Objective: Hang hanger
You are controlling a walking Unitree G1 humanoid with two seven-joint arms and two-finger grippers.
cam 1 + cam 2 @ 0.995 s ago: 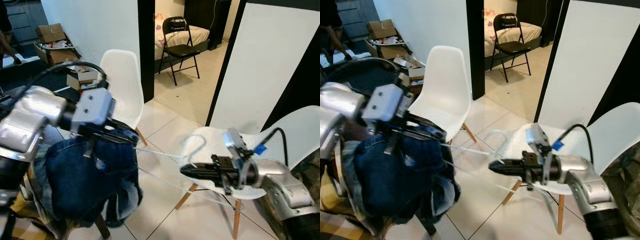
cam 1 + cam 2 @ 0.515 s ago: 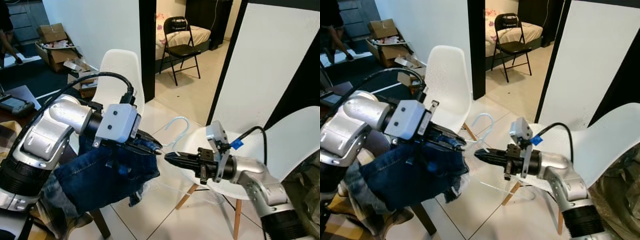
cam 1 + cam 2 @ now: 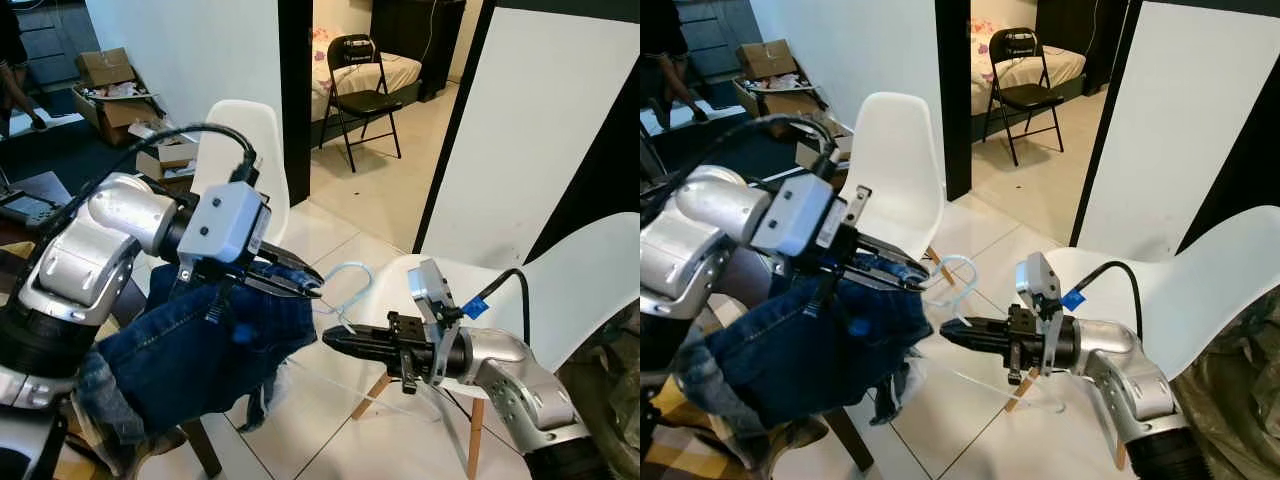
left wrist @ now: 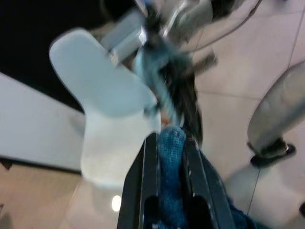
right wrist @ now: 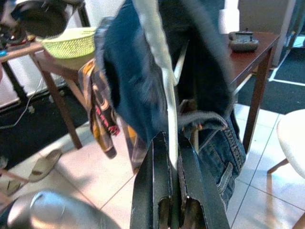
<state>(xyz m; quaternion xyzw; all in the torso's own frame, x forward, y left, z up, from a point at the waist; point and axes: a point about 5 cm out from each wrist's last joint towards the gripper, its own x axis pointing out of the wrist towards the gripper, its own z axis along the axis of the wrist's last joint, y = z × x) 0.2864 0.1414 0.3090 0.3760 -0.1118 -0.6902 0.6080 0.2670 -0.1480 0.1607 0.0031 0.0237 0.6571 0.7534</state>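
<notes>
L gripper [image 3: 300, 285] clamped on denim jeans [image 3: 190, 345], held up at 9 o'clock of frame | R gripper [image 3: 340, 342] fingers pinched tight on clear hanger [image 3: 345, 290], hook rising at 12 from its tips, just beside jeans | white chair [image 3: 560, 290] at 3, behind R arm
</notes>
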